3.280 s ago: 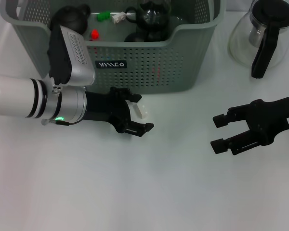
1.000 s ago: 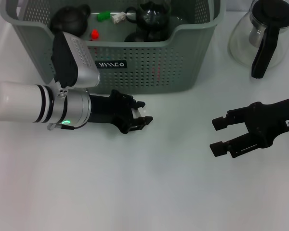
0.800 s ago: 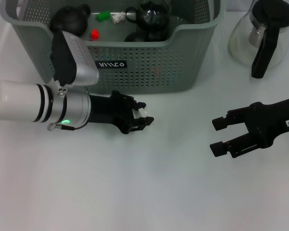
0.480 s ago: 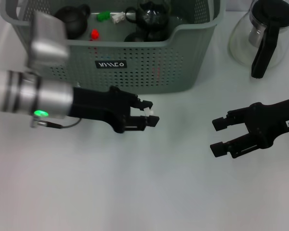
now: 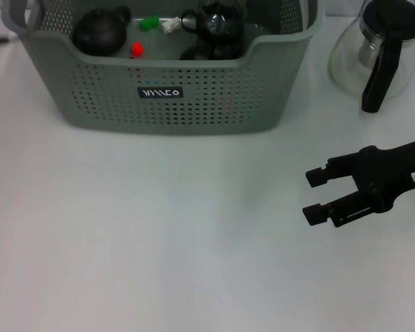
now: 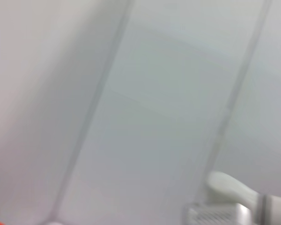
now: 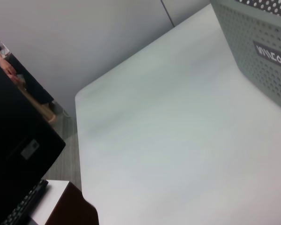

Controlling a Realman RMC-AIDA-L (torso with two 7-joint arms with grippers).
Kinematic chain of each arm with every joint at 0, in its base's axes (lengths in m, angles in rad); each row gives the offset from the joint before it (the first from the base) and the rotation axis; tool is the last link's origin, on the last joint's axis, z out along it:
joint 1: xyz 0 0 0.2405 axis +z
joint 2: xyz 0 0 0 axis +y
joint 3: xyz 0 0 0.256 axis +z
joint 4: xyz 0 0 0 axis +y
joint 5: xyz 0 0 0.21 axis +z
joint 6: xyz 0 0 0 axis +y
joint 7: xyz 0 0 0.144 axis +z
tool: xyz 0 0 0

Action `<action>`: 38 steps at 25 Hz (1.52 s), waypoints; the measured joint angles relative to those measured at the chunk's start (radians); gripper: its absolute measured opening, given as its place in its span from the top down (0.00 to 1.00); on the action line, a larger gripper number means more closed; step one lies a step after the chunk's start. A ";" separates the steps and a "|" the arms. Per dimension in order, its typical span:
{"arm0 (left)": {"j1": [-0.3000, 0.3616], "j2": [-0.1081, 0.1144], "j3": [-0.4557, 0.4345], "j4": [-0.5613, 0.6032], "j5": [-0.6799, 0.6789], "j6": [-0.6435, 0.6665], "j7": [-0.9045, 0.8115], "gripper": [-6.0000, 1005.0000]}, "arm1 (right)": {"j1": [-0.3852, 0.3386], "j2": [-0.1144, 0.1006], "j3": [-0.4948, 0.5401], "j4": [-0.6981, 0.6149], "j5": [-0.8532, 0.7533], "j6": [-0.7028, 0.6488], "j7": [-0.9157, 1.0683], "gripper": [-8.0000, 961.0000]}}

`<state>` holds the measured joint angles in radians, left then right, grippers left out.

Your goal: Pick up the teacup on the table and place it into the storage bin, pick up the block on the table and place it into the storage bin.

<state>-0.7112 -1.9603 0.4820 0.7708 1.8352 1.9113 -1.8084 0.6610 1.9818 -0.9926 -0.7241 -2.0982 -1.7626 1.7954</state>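
Observation:
The grey-green storage bin (image 5: 214, 97) stands at the back of the white table, and its labelled wall also shows in the right wrist view (image 7: 262, 51). Inside it lie a round black teapot-like vessel (image 5: 100, 29), another dark vessel (image 5: 214, 24), and small red (image 5: 135, 49), green (image 5: 149, 23) and white (image 5: 170, 25) blocks. No teacup or block shows on the table. My right gripper (image 5: 310, 196) is open and empty, hovering low at the right, well clear of the bin. My left gripper is out of the head view, and the left wrist view shows only blurred pale surfaces.
A glass coffee pot (image 5: 377, 52) with a black handle stands at the back right, beside the bin. The right wrist view shows the table's far edge (image 7: 77, 101), with dark furniture and floor beyond it.
My left arm, which held a small white block in front of the bin, has left the head view with it. The right arm has not moved.

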 joint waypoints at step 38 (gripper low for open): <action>0.251 -0.082 0.305 -0.043 0.049 0.031 0.391 0.07 | 0.023 0.068 0.152 0.023 0.002 0.006 -0.301 0.02</action>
<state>-0.4603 -2.0426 0.7868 0.7276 1.8842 1.9420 -1.4174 0.6837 2.0496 -0.8407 -0.7008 -2.0957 -1.7563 1.4941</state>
